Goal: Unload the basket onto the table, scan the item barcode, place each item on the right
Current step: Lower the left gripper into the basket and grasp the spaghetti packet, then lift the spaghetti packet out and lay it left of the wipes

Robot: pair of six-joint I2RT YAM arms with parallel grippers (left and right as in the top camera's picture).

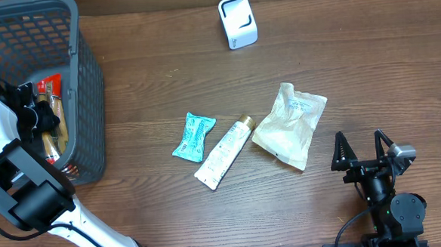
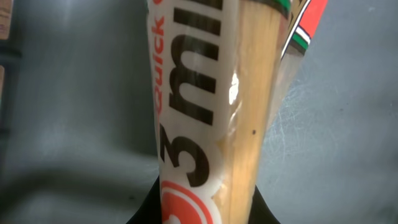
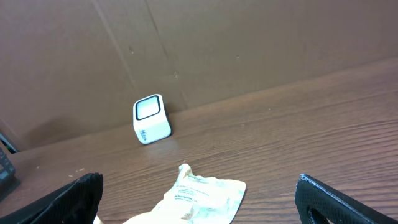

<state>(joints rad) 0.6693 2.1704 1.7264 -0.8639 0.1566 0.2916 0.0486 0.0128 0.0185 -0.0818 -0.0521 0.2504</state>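
Wrist close-up shows left hand [image 1: 41,118] clamped on printed packet [image 2: 205,112] inside basket [image 1: 88,100]; right hand [image 1: 360,143] gapes.

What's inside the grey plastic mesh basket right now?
The left gripper, shut on a long clear packet with red-and-brown lettering, plus more red and tan packets. The grey basket's wall and the arm cover whatever lies lower.
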